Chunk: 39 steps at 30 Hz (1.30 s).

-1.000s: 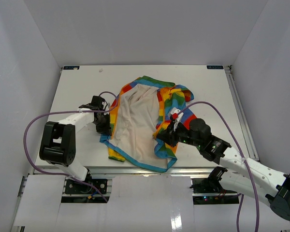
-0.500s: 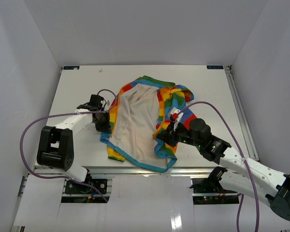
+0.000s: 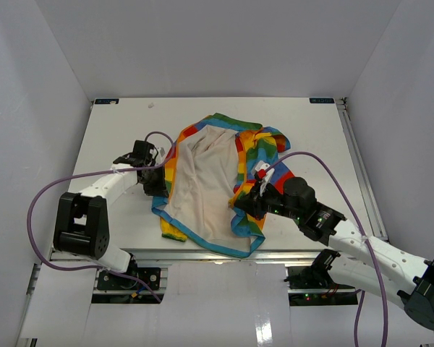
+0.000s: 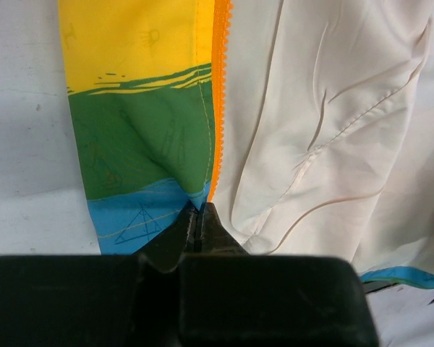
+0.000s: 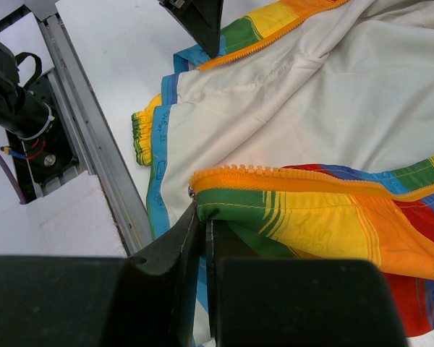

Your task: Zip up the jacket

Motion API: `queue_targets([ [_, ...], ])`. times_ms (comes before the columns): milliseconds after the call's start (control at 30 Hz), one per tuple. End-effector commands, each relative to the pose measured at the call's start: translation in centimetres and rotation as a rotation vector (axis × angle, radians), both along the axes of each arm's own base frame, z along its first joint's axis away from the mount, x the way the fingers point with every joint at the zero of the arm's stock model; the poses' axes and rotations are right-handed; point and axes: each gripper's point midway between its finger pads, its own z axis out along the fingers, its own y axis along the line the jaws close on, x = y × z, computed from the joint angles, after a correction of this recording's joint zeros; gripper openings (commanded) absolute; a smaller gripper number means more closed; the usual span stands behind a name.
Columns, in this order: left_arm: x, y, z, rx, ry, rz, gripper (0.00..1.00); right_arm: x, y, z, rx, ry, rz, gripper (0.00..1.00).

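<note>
The rainbow-striped jacket [image 3: 215, 173] lies open on the white table, cream lining up. My left gripper [image 3: 158, 188] is shut on the jacket's left front edge beside the orange zipper teeth [image 4: 218, 87], pinching the blue hem corner [image 4: 200, 207]. My right gripper [image 3: 240, 206] is shut on the right front flap's lower corner; in the right wrist view its jaws [image 5: 202, 217] pinch green fabric just under the orange zipper teeth [image 5: 275, 176], with a small metal zipper end [image 5: 191, 192] at the corner.
The table's near edge with a metal rail [image 5: 94, 144] lies just beyond the jacket's hem. Purple cables [image 3: 50, 188] loop from both arms. White walls enclose the table on three sides.
My left arm has shifted slightly toward the far side, still pinching the jacket's left edge. The right arm and the jacket barely moved.
</note>
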Motion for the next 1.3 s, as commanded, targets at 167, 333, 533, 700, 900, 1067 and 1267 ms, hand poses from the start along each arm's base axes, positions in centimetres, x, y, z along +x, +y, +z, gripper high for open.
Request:
queue_targets([
  [167, 1.6, -1.0, 3.0, -0.048, -0.107, -0.013, 0.00, 0.2, 0.7, 3.1, 0.064, -0.039, 0.014, 0.08],
  [333, 2.0, -3.8, 6.3, -0.221, -0.183, -0.082, 0.00, 0.1, 0.9, 3.0, 0.065, -0.038, 0.025, 0.08],
  [533, 2.7, -7.4, 12.0, -0.479, -0.360, -0.145, 0.00, -0.4, 1.3, 3.3, 0.097, -0.054, 0.065, 0.08],
  [700, 1.7, -10.1, 15.8, -0.696, -0.546, -0.250, 0.00, -0.7, 1.5, 3.9, 0.138, -0.085, 0.088, 0.08],
  [900, 0.0, -10.6, 18.4, -0.808, -0.704, -0.265, 0.00, -0.2, 2.1, 4.6, 0.147, -0.091, 0.089, 0.08],
  [1067, -2.0, -11.5, 21.7, -0.957, -0.837, -0.331, 0.00, -0.6, 2.8, 5.5, 0.173, -0.091, 0.133, 0.08],
  [1267, -4.4, -11.8, 23.0, -1.087, -0.879, -0.392, 0.00, -1.8, 3.4, 7.0, 0.217, -0.109, 0.217, 0.08],
])
